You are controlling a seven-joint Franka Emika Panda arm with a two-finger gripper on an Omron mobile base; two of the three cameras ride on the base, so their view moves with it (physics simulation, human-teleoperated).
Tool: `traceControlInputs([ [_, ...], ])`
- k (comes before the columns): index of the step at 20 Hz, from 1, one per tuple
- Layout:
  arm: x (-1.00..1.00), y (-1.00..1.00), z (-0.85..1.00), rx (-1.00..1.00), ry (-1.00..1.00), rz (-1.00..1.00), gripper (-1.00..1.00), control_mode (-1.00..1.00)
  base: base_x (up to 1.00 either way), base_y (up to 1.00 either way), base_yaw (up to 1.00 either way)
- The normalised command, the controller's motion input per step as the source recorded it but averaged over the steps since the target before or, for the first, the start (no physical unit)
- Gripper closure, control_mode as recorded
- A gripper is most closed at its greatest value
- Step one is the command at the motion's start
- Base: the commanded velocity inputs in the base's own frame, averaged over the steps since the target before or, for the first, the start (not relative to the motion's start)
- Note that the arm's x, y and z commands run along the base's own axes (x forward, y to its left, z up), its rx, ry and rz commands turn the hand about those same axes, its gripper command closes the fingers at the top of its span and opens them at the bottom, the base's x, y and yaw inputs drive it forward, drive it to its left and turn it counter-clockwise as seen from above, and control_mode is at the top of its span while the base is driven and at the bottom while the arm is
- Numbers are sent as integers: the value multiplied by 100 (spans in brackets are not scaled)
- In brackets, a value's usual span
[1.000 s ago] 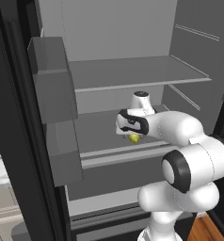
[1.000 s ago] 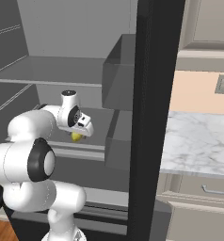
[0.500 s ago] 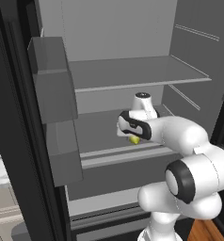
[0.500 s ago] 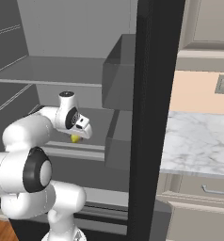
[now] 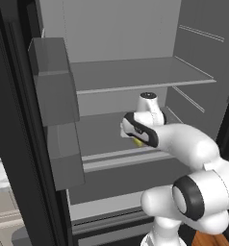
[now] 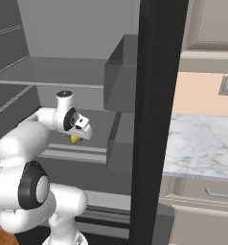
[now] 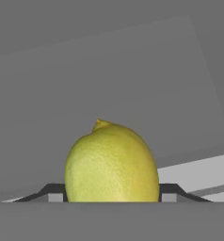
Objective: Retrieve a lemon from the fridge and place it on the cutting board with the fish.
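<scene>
The gripper (image 7: 112, 195) squeezes the lemon (image 7: 112, 162) at the bottom middle of the hand view. The arm reaches into the fridge (image 5: 135, 77), hand pointing down over the middle shelf (image 5: 102, 129).

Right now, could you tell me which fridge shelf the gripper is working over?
The lower shelf: the gripper holds the lemon there, while the upper shelf is above it.

The arm reaches forward, its tool (image 7: 112, 195) closed on the lemon (image 7: 112, 164) (fingers pressed either side).

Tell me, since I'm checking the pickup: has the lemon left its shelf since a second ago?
No. The lemon has shifted slightly but is still above the shelf.
</scene>
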Motion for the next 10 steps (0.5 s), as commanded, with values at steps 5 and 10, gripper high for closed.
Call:
traceControlInputs([
  [5, -79, -1, 52, 0, -12, 0, 100, -100, 0, 0, 0],
  [10, -73, -1, 56, 0, 0, 0, 100, -100, 0, 0, 0],
])
